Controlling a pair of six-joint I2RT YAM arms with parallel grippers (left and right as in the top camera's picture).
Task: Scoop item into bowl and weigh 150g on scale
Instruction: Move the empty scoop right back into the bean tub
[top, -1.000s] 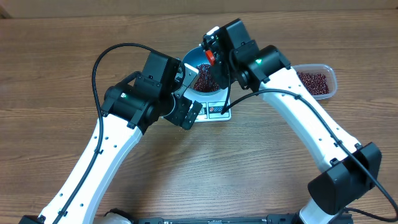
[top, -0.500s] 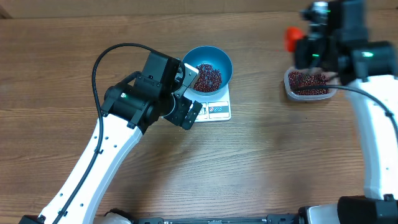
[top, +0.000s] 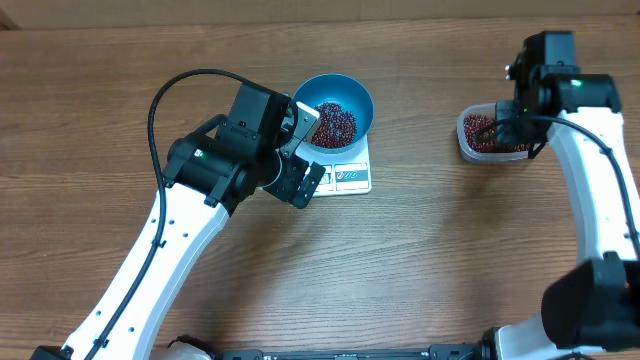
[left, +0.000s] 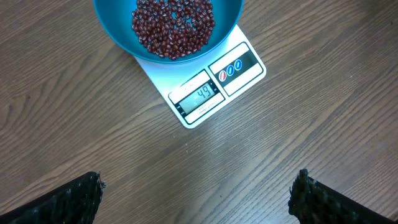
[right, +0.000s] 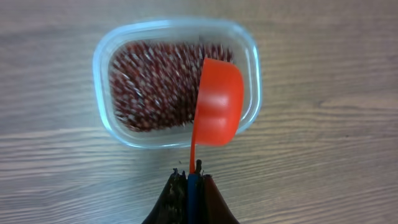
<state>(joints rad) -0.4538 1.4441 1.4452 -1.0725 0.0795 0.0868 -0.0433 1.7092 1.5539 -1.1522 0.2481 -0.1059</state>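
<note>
left gripper (top: 305, 152): fingers released and spread wide, grasping nothing. it hangs over the brown wooden table (top: 420, 260), just beside the left edge of the small flat white rectangular kitchen scale (top: 350, 178). in the left wrist view the dark fingertips (left: 74, 199) sit at the lower corners, clear of the scale (left: 214, 87).

the round deep bright blue bowl (top: 360, 100) stands upright on the scale, covering its far part. a loose heap of small dark red-brown beans (top: 335, 122) lies in the bowl. the display appears to read 49.

well apart to the right stands the clear rounded-rectangular plastic tub (top: 495, 150), holding more beans (right: 149, 81).

right gripper (right: 189, 177): fingers clenched on the thin handle of the orange-red plastic scoop (right: 217, 102). the scoop's cup hangs over the right end of the tub (right: 102, 81).
</note>
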